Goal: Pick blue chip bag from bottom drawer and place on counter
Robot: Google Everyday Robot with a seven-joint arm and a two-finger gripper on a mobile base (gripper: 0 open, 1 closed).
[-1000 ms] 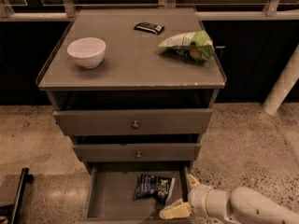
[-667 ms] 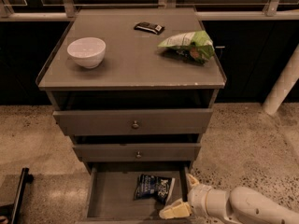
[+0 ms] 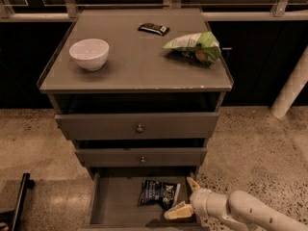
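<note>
Blue chip bag (image 3: 158, 193): state location and current step. (Operator)

It lies flat on the floor of the bottom drawer (image 3: 113, 201), right of centre; the drawer is pulled out. Step in hand: approach for the pick. The tool (image 3: 180, 198) is inside the drawer at the bag's right edge, fingers spread apart, nothing clamped. Contact with the bag cannot be confirmed. (Technician)

Next move? (Operator)

Judged requirement: advance the tool left until the jaws straddle the crinkled edge, then close. Lift clear of the drawer front and of the two knobbed drawers (image 3: 139, 128) above before travelling to the bench (image 3: 134, 76). A bare patch shows at the bench centre, between the white bowl (image 3: 89, 53), the green-and-white chip bag (image 3: 195, 47) and the black bar wrapper (image 3: 154, 29). (Technician)

Change against the earlier frame? (Operator)

The tool has moved lower. Bag and drawer hold the same positions as one second ago. The bench items are likewise unmoved. (Technician)
</note>
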